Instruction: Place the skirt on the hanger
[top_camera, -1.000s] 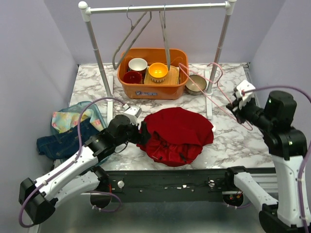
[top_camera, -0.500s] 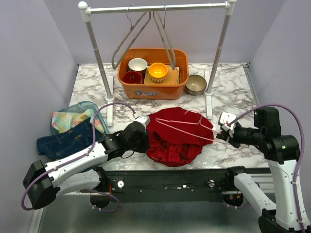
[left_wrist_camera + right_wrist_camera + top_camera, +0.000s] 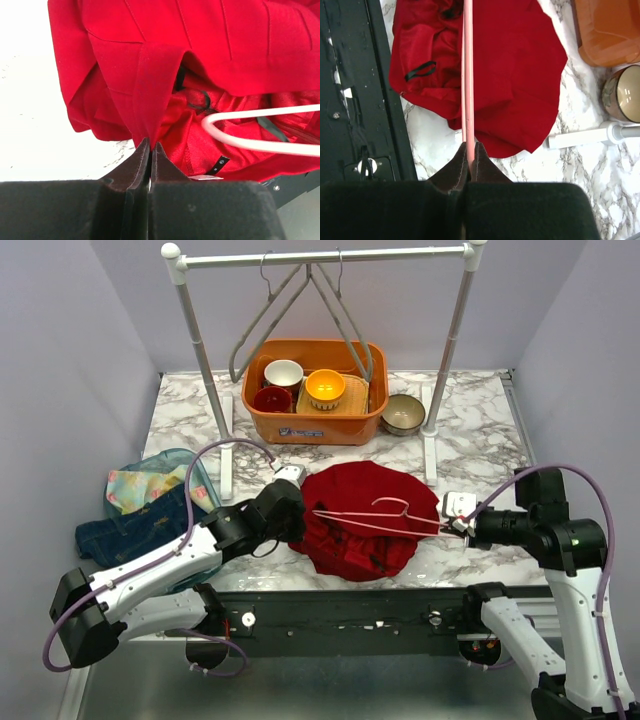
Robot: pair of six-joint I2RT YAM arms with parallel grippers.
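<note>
The red skirt (image 3: 372,498) lies bunched at the front middle of the marble table. My left gripper (image 3: 297,516) is at its left edge, shut on a fold of the skirt's (image 3: 150,65) waistband. My right gripper (image 3: 456,524) is at the skirt's right side, shut on the thin pink hanger (image 3: 385,523). The hanger lies level across the skirt, pointing left. In the left wrist view, the hanger's (image 3: 250,145) rounded end hovers over the open waist, just right of my left gripper (image 3: 150,146). In the right wrist view, the hanger (image 3: 468,75) runs straight out of my right gripper (image 3: 471,148) over the skirt (image 3: 515,75).
A white clothes rack (image 3: 320,256) with grey hangers (image 3: 335,315) stands at the back, its feet (image 3: 429,455) on either side of the orange bin (image 3: 315,420). The bin holds bowls, and another bowl (image 3: 404,412) stands beside it. A pile of clothes (image 3: 145,510) lies at the left.
My left gripper has shut on the skirt's edge. The right arm has swung the hanger down and to the left, from beside the rack to across the skirt and over its waist.
</note>
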